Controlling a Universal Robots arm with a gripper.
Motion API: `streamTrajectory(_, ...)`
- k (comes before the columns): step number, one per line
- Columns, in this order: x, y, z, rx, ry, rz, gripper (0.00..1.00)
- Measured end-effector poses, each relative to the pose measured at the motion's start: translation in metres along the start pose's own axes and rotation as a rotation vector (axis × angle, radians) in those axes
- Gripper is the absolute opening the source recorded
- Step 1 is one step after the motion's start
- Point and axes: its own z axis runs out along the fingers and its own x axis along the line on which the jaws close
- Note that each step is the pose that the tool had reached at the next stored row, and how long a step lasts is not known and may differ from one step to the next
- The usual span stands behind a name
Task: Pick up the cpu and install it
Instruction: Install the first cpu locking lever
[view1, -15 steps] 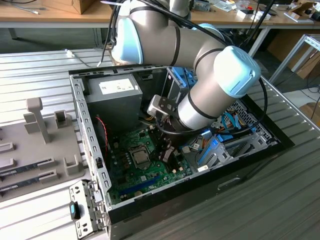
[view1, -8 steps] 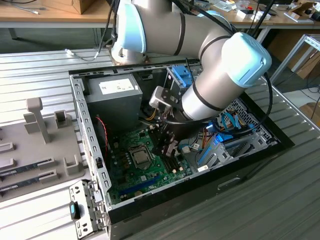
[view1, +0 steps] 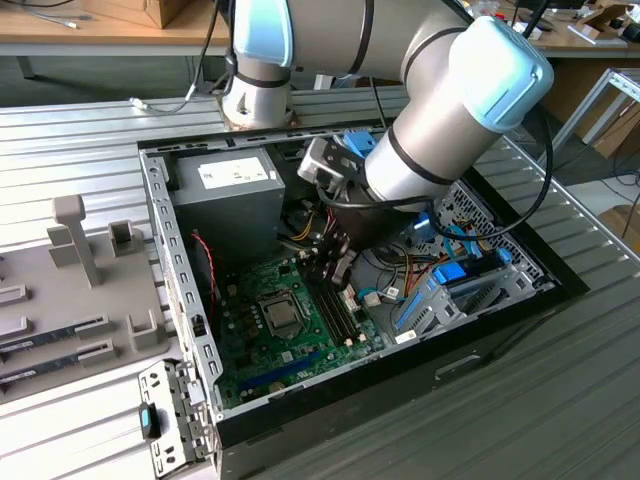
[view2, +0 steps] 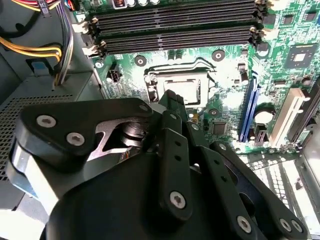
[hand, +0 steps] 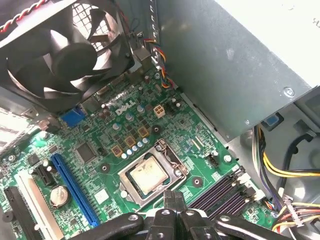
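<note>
- An open computer case (view1: 190, 330) lies on its side on a ribbed metal table (view1: 70, 150), filling the middle of the exterior view.
- The grey-and-blue robot arm (view1: 450, 110) reaches in from the upper right of that frame, down into the case.
- A grey power supply box (view1: 225, 200) sits in the upper left corner of the case in the exterior view; in the first wrist view its flat wall (hand: 235, 65) takes up the upper right.
- A green motherboard (view1: 260, 345) covers the lower left floor of the case.
- A black cooling fan (hand: 65, 55) shows at the upper left of the first wrist view.
- Long dark memory slots (view2: 175, 25) run across the top of the second wrist view.
- The black gripper (hand: 174, 197) hangs just above the board, beside the socket; its fingers appear drawn close together with nothing between them.
- The cpu (hand: 147, 176), a small silver square, lies flat inside the metal socket frame (hand: 172, 152) near the lower middle of the first wrist view. It also shows in the second wrist view (view2: 184, 90), just beyond the fingertips, and at the centre of the board in the exterior view (view1: 284, 318).
</note>
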Motion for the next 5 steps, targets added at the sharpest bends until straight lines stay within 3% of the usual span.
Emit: streamTrajectory(5,0.0001,0.0001,-0.0003,0.0000,0.0002,0.000,0.11)
